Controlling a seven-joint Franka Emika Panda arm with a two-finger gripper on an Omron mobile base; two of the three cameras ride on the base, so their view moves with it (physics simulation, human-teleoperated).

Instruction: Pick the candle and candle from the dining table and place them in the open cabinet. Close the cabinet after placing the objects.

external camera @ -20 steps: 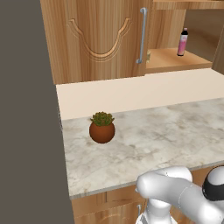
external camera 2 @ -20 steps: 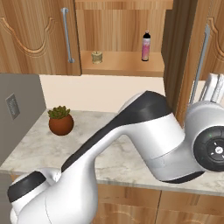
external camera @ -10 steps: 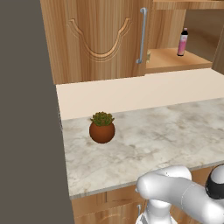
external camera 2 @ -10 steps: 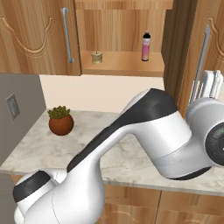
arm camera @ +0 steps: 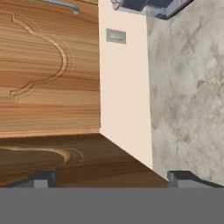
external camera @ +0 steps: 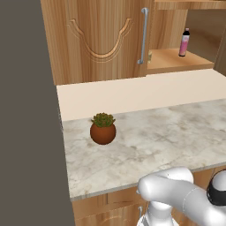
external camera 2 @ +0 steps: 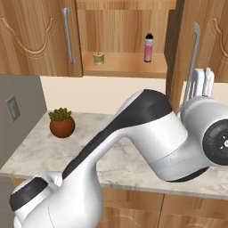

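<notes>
A stubby golden-tan candle [external camera 2: 98,58] stands on the shelf of the open wall cabinet [external camera 2: 124,67], left of a pink bottle [external camera 2: 148,46]. From the left base view the candle [external camera: 149,56] peeks out just behind the edge of the shut left door [external camera: 101,39]. My gripper [external camera 2: 203,81] is raised at the right, next to the handle of the open right door [external camera 2: 193,58]. In the hand view my gripper [arm camera: 111,180] is open with nothing between its tips, and the carved door panel [arm camera: 48,65] lies close in front of it.
A small plant in a round brown pot [external camera: 103,129] sits on the marbled counter [external camera: 154,141] below the cabinet. My arm's large white and dark elbow [external camera 2: 151,129] hangs over the counter's right part. A wall outlet [arm camera: 116,36] is on the beige backsplash.
The arm's elbow has swung slightly left and the hand has edged a little left and up by the open door. The candle, bottle and plant have not moved.
</notes>
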